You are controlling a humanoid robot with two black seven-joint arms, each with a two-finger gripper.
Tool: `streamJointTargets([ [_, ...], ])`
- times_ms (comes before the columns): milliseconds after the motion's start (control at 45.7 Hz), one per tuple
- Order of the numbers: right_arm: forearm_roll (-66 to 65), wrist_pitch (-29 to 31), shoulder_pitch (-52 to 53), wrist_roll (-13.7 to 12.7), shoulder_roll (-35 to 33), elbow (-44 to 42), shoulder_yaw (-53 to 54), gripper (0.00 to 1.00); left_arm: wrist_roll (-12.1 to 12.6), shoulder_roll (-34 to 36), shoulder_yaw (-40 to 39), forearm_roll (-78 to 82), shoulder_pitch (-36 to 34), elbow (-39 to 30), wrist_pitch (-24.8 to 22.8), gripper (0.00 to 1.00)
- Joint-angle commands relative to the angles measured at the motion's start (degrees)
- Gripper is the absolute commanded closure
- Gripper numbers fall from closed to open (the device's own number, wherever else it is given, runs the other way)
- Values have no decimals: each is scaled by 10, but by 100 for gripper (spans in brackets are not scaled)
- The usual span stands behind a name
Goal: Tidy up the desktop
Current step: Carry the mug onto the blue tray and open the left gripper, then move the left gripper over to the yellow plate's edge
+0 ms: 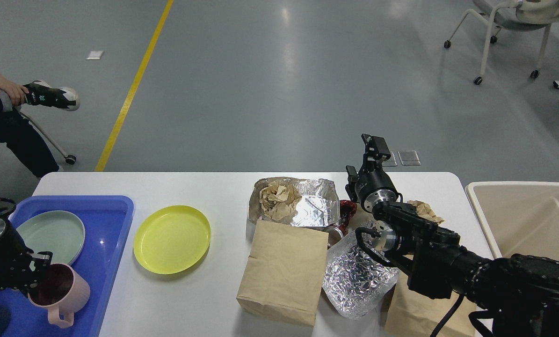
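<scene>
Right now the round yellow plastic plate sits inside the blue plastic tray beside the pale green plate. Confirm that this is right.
Not right. The head view shows the round yellow plastic plate lying on the bare white desktop, just right of the blue plastic tray, not inside it. The pale green plate is inside the tray, so that part stands.

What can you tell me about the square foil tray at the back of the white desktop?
The square silver foil tray sits open and upright near the far edge of the white desktop. Its thin walls are creased and dented, its floor shiny. A crumpled ball of brown paper lies in its left half. The flat brown paper bag overlaps its near edge, and my right hand hovers beside its right wall.
</scene>
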Motion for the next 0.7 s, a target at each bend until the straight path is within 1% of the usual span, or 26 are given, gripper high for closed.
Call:
streamJointTargets([
  [0,0,0,0,0,0,0,0,0,-2,-1,0,0,8,-1,0,95],
  [44,0,0,1,0,0,0,0,0,-3,-1,1,0,11,-2,0,93],
  [88,0,0,0,0,0,0,0,0,-3,-1,3,0,12,-2,0,89],
  [219,0,0,0,0,0,0,0,0,-4,-3,1,0,19,-2,0,70],
  [241,0,0,0,0,0,0,0,0,-4,-3,1,0,19,-2,0,60],
  [307,0,0,0,0,0,0,0,0,-4,-3,1,0,19,-2,0,50],
  [460,0,0,0,0,0,0,0,0,-4,-6,2,0,19,-2,0,34],
  [613,0,0,0,0,0,0,0,0,-1,-12,14,0,14,-4,0,13],
  [679,0,0,0,0,0,0,0,0,-1,-14,18,0,11,-5,0,8],
])
